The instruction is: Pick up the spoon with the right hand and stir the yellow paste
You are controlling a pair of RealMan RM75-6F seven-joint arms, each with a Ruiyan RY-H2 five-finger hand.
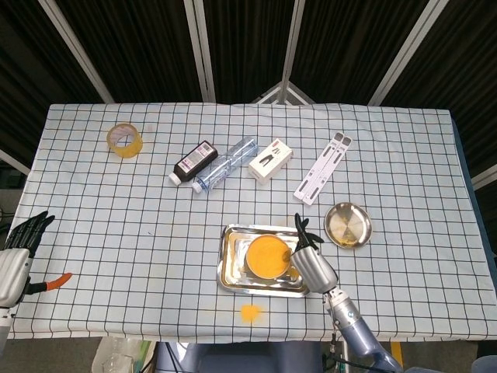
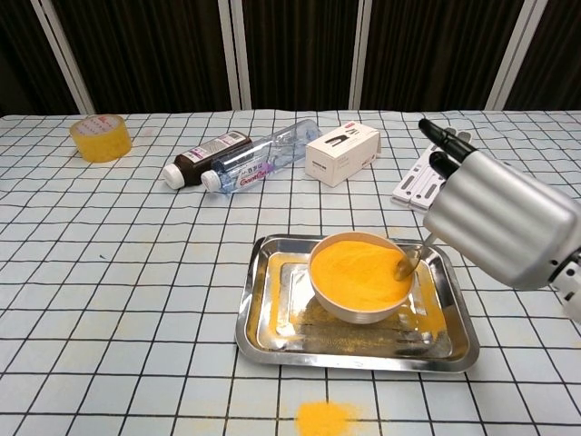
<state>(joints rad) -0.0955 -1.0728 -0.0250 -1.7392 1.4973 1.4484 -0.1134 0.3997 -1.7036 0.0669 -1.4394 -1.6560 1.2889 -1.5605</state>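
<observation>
Nearest me, a blot of yellow paste [image 2: 324, 418] already lies on the checked tablecloth [image 2: 109, 300], just in front of the steel tray [image 2: 263, 341]. My right hand [image 2: 495, 218] pinches the spoon [image 2: 410, 262] by its handle, with the spoon's tip dipped at the right edge of the bowl of yellow paste [image 2: 356, 271] in the tray. The bowl looks brim-full, so I judge a wide or fast stroke would push paste over the rim, or nudge the bowl across the tray. My left hand [image 1: 23, 237] hangs spread at the table's left edge, holding nothing. Further back lie a dark medicine bottle [image 2: 204, 156], a clear plastic bottle [image 2: 263, 156], a small box [image 2: 343, 153] and a tape roll [image 2: 100, 138]. Dark curtains [image 2: 290, 50] close the room behind.
</observation>
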